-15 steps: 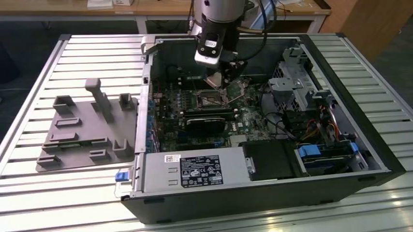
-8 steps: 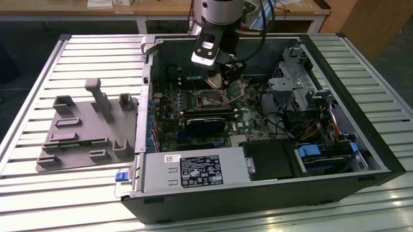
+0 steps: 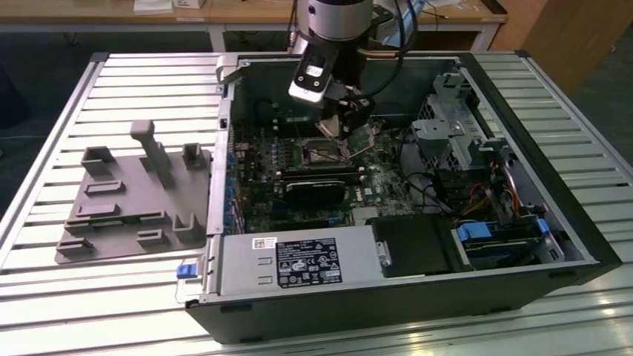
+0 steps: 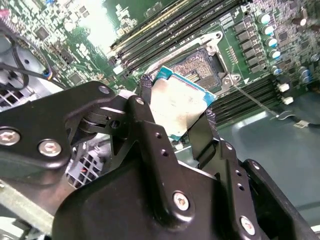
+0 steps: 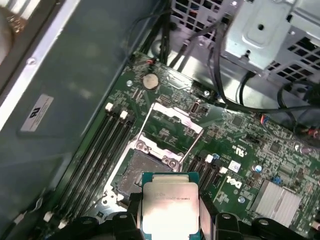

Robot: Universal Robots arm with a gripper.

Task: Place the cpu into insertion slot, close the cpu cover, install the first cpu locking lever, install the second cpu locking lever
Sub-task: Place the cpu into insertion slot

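Fingers (image 4: 146,92) of my claw (image 4: 178,100) are closed partway, pinching the cpu (image 4: 182,107) by two opposite edges with its silver top showing. I hold it just above the insertion slot (image 5: 137,175), not seated in it. The cpu cover (image 5: 172,120) stands swung open on the slot's right side, inside the computer case (image 3: 416,297).

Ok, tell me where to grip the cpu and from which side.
Grip the cpu by two opposite rim edges, from above its metal top. It is thin and flat, so only the edges give purchase, and the underside is left free for the slot. The tool holds it so now.
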